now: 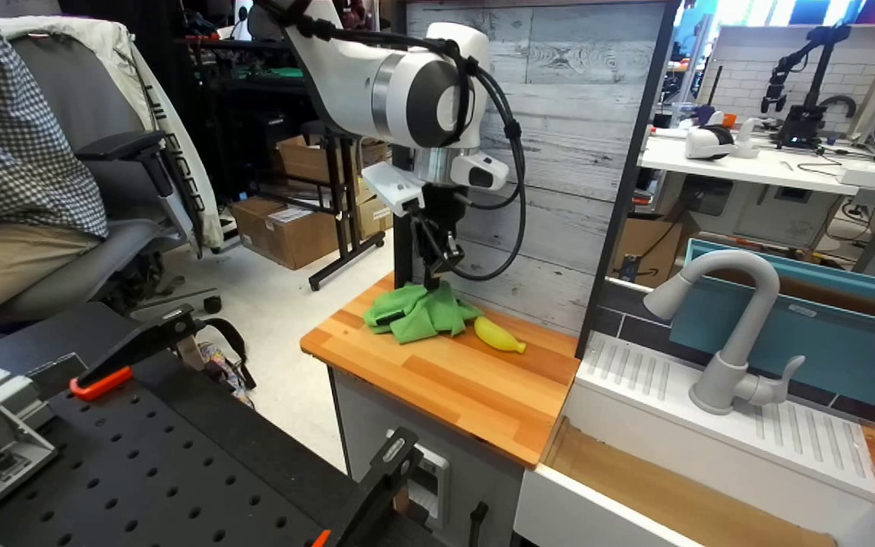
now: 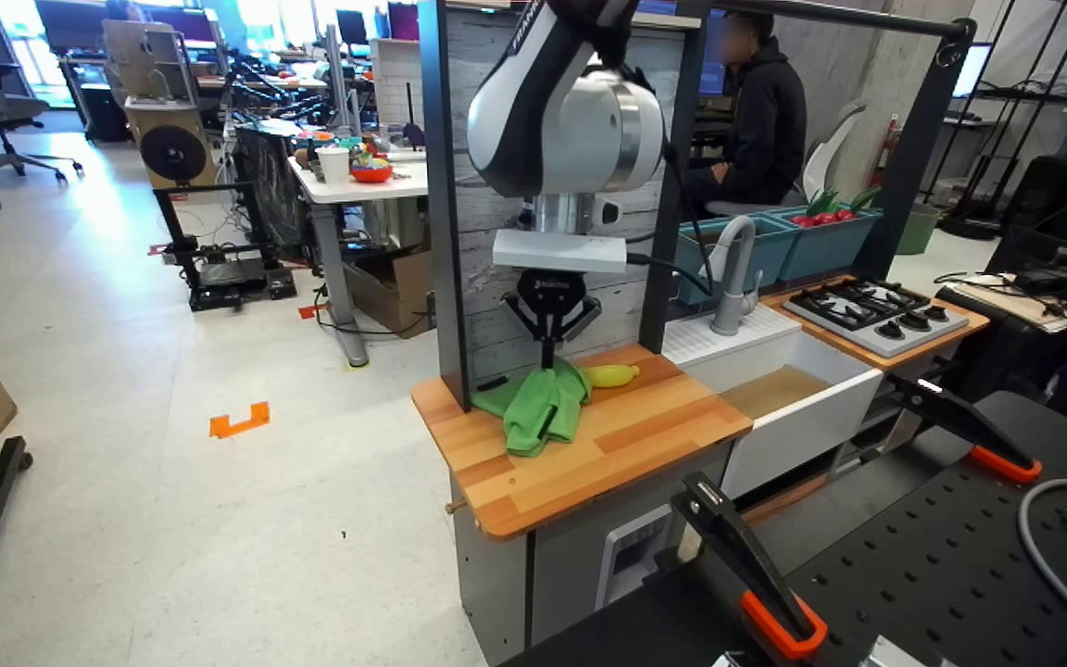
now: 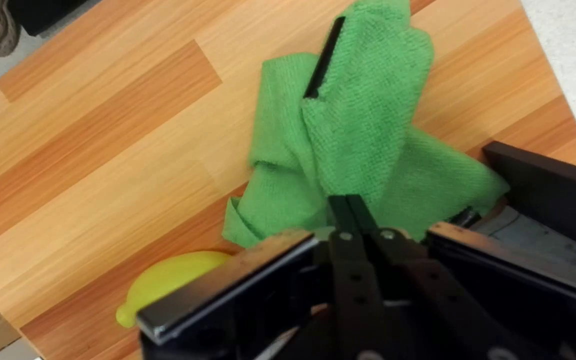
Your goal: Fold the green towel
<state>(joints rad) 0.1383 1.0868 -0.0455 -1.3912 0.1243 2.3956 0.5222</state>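
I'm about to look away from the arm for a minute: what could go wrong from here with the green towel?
The gripper is shut at the towel, but any hold is hidden; a lift might come up empty. The towel lies bunched, so folding now may trap creases. The yellow fruit lies close by and could get knocked.

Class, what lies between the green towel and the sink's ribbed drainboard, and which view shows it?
A yellow banana-shaped item lies on the wooden counter between the green towel and the ribbed drainboard, nearer the towel. Both exterior views show this.
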